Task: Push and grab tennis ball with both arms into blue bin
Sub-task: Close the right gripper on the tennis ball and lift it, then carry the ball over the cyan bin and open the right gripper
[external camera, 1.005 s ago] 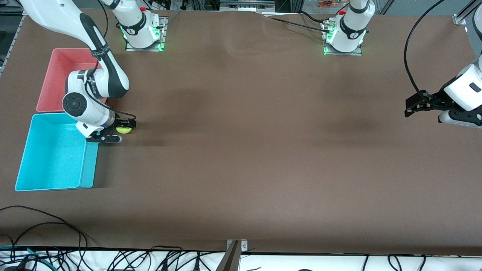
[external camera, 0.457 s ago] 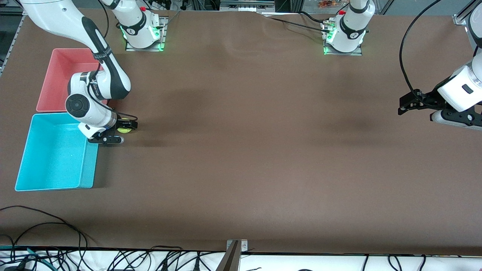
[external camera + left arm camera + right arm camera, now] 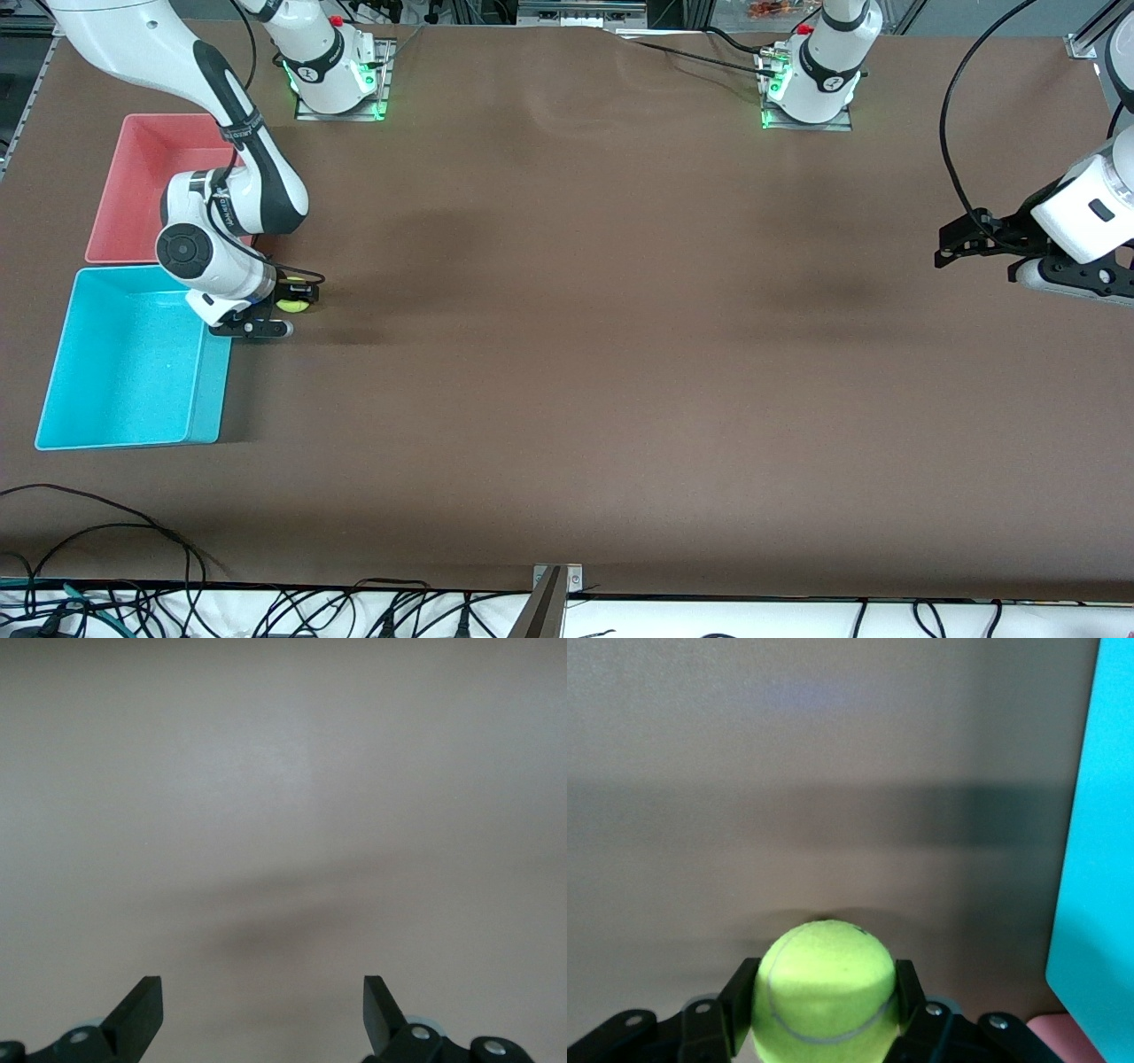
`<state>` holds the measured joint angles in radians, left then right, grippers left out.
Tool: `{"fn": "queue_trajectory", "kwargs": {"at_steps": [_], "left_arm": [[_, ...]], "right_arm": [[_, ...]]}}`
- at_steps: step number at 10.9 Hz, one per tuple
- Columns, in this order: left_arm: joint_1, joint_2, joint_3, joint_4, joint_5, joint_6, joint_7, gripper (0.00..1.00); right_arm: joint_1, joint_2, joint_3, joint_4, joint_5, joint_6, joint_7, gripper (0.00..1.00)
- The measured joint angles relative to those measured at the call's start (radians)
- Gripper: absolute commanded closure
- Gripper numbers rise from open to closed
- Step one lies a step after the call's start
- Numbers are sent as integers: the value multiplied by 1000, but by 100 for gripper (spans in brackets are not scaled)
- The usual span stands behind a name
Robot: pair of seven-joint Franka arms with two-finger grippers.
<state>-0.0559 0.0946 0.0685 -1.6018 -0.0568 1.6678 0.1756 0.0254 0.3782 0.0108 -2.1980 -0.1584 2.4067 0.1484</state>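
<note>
The yellow-green tennis ball point(image 3: 291, 306) point(image 3: 826, 992) rests on the brown table beside the upper corner of the blue bin point(image 3: 133, 359) point(image 3: 1099, 850). My right gripper point(image 3: 285, 310) point(image 3: 824, 997) is down at the table and shut on the tennis ball, one black finger pressed against each side. My left gripper point(image 3: 952, 248) point(image 3: 263, 1010) hangs open over bare table at the left arm's end, nothing between its fingers.
A pink bin point(image 3: 159, 186) stands right next to the blue one, farther from the front camera, partly hidden by the right arm. Both arm bases point(image 3: 337, 71) point(image 3: 811, 75) stand along the table's edge. Cables point(image 3: 133, 567) trail past the near edge.
My right gripper has closed its fingers onto the tennis ball, which stays where it was. My left arm shifted slightly toward the table's middle, and is still moving.
</note>
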Motion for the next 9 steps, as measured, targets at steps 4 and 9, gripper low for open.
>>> {"fn": "queue_trajectory", "kwargs": {"at_steps": [4,9], "left_arm": [[17,0,8,-1,0,-2,25,0],[25,0,8,-1,0,-12,28,0]], "right_arm": [[1,-22,1,128,-7,-194,-7,72],[-6,-65,-73,423,-9,-586,-212,71]]}}
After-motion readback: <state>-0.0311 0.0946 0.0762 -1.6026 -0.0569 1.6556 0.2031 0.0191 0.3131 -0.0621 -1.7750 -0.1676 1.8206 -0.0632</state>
